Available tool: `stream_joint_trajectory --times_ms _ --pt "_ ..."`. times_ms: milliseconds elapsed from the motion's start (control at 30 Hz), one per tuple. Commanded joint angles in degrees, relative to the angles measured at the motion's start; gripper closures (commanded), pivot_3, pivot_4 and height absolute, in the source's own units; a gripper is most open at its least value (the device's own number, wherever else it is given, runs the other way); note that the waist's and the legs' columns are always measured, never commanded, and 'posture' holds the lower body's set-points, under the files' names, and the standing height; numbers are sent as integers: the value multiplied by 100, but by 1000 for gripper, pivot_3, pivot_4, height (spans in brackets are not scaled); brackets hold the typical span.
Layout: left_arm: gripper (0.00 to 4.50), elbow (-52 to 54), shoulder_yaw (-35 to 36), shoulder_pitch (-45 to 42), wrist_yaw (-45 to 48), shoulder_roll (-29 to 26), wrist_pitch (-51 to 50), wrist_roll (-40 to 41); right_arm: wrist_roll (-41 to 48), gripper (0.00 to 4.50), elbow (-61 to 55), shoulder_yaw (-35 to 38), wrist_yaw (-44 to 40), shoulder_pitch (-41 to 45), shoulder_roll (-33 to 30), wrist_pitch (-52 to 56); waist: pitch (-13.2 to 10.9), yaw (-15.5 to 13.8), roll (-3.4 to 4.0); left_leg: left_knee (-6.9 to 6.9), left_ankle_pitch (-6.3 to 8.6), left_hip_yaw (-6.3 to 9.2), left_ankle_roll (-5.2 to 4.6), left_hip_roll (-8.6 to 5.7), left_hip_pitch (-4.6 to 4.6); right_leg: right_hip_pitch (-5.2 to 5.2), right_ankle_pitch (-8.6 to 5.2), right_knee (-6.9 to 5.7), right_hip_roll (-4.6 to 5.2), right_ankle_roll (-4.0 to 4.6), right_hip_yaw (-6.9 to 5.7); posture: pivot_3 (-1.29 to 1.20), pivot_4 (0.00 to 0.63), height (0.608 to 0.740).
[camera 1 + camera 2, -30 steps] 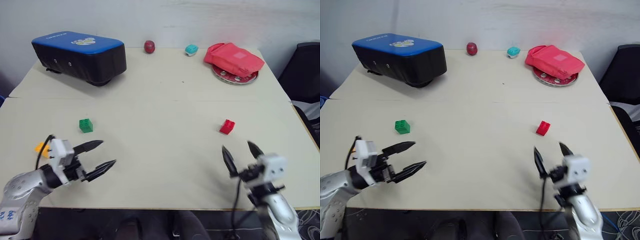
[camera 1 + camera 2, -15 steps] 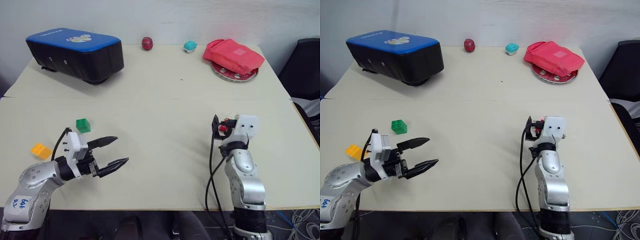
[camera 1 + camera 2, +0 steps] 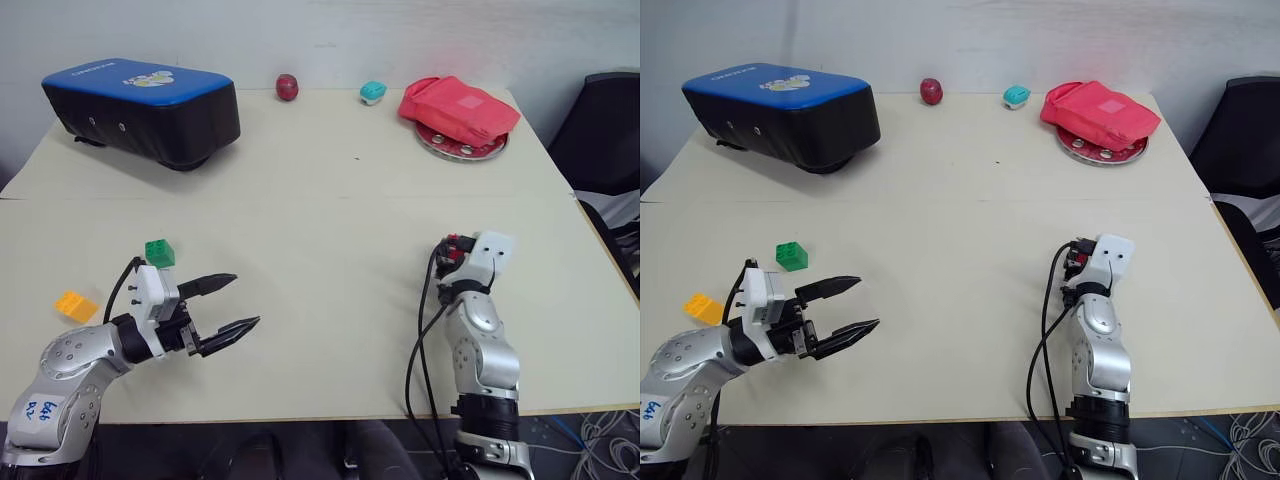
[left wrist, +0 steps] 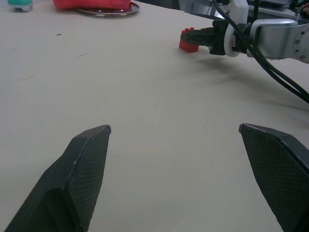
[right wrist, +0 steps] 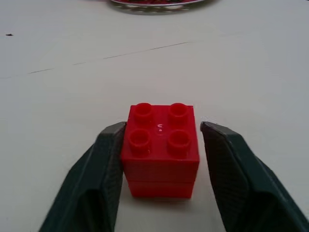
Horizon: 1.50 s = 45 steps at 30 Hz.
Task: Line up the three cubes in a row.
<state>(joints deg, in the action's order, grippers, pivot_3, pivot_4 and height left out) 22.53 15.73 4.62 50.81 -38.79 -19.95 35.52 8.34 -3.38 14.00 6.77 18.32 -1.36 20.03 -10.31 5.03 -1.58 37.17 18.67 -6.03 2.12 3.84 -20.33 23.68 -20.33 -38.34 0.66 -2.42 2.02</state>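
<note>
The red cube [image 5: 160,149] sits on the table [image 3: 330,200] at four o'clock, between my right pincer's [image 5: 161,159] fingers, pressed nearly against it. Green cube [image 3: 159,252] and orange-yellow cube [image 3: 75,305] lie at eight o'clock beside my spread left pincer [image 3: 230,305].

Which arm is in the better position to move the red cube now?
The right. The right gripper has its fingers on both sides of the red cube, which sits on the table. The left gripper hangs open, far from it.
</note>
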Motion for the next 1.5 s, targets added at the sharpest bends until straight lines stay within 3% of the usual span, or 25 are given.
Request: stream_joint_trajectory --times_ms 33,67,133,233,300,400,500,767,1233,1267,1500 --pt "0 179 71 -92 -38 -51 27 20 185 3008 -43 85 -275 69 -179 -181 0 -4 0 1 0 0 0 0 0 0 0 0 0 0 0 0 150 740" --pt "0 185 92 -102 -61 -45 24 31 406 3008 -132 125 -595 67 -261 -288 -1 -5 1 0 0 0 0 0 0 0 0 0 0 0 0 0 150 740" --pt "0 187 164 -127 -97 -53 -8 86 1121 3008 -476 74 -2044 -2 -728 -575 -2 -13 3 0 0 0 0 0 -1 1 0 1 -1 0 0 0 150 740" --pt "0 126 241 -79 -3 -117 -38 148 1734 3008 -754 -450 -4923 -364 -2113 -923 -11 -35 17 0 4 -2 -8 -1 -3 -2 3 11 -1 -5 -1 0 150 740" --pt "0 57 244 37 209 -219 -18 113 1781 3008 -465 -801 -6332 -414 -3039 -1017 -8 -43 13 -1 8 2 -14 1 -2 -13 5 29 -5 -10 -5 0 150 740" --pt "0 -80 258 131 390 -299 35 66 1865 3008 -135 -1185 -7422 -272 -3604 -1079 -9 -18 10 1 14 1 -25 6 10 -29 8 40 -8 -14 -3 0 150 740" --pt "0 -190 300 174 428 -292 108 0 1818 3008 -46 -1637 -8208 -238 -3739 -1183 -9 -24 10 4 13 1 -32 6 11 -28 10 33 -8 -15 -1 0 150 740" --pt "0 215 422 626 326 -226 52 92 1406 3008 383 -2347 -8557 -412 -3177 -1929 -9 -44 9 13 9 3 -23 5 6 -29 10 37 2 -16 -3 0 150 740" --pt "0 375 652 743 287 -299 -107 161 1069 3008 1028 -2497 -8396 -246 -2678 -2661 -9 -35 9 22 8 3 -21 4 10 -29 10 25 -1 -16 -4 0 150 740" --pt "0 365 671 749 298 -306 -107 161 1034 2268 1117 -2465 -8407 -194 -2663 -2845 -9 -39 9 22 8 3 -21 4 10 -29 10 24 0 -16 -4 0 150 740" --pt "0 190 1051 1049 429 -392 -72 106 1506 35 359 -2372 -8677 -151 -2959 -2400 -9 -35 10 20 8 2 -21 5 9 -27 10 23 0 -16 -4 0 150 740"
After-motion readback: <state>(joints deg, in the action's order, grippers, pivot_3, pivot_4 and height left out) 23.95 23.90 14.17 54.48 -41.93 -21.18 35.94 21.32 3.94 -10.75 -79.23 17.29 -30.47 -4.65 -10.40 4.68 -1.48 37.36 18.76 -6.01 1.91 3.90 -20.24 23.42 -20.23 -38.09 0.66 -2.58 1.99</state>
